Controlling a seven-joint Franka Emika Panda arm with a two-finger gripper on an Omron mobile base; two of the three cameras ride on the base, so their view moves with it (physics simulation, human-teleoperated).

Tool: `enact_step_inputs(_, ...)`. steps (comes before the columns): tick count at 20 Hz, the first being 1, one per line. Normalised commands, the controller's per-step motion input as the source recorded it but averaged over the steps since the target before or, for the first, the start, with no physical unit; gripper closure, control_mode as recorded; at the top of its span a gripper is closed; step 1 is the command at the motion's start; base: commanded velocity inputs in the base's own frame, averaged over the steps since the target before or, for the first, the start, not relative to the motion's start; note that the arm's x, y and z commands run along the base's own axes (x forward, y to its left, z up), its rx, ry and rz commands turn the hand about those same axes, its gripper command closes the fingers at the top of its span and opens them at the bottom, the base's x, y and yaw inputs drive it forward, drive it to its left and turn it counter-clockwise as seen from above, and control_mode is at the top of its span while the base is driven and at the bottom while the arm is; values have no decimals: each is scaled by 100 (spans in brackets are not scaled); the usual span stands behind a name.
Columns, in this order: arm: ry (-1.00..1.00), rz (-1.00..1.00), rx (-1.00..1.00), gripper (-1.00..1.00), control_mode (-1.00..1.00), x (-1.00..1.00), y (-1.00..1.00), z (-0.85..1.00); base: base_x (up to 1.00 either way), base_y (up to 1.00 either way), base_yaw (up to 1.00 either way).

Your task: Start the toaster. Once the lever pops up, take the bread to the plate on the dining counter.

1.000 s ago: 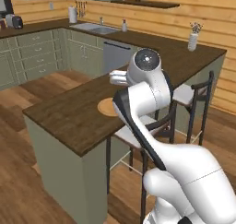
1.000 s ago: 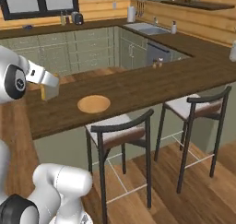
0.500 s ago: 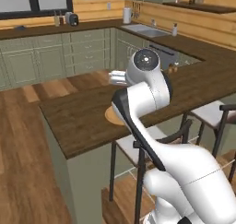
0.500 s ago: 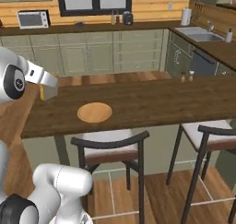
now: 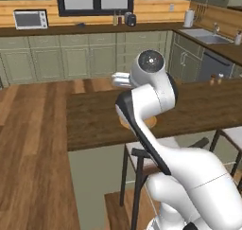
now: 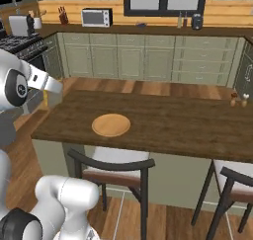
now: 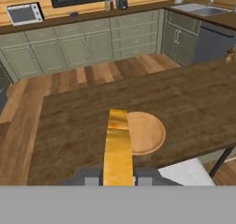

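The fingers [image 7: 118, 179] are clamped on the bread [image 7: 118, 147], which stands edge-on between them in the hand view, a thin golden-tan slice reaching out from the grip. It hangs above the near part of the dark wood table [image 7: 193, 103], and from this angle its far end overlaps the left rim of the round wooden plate [image 7: 146, 132]; whether it is truly over the plate or just short of it I cannot tell. In the right base view the plate [image 6: 111, 125] lies flat on the table [image 6: 188, 125], with the hand off to its left, apart from it.

The slice looks light and stiff, probably dry and a little crumbly, so the hold across its two flat faces near one edge seems right: a light pinch should carry it, and a hard squeeze could crack it. Held on edge, it will likely tip flat once let go, so it wants releasing low and over the plate's middle.
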Motion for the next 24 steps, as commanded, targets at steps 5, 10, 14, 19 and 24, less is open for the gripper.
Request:
enact_step_inputs(5,0,0,0,100,100,0,0,0,69,-67,46)
enact_step_inputs(10,6,23,17,100,-100,51,-87,-38,0,0,0)
enact_step_inputs(14,6,18,18,100,-100,61,-100,-67,0,0,0)
enact_step_inputs(19,4,23,14,100,-100,89,-78,-80,0,0,0)
enact_step_inputs(24,3,26,8,100,-100,98,-47,-80,0,0,0)
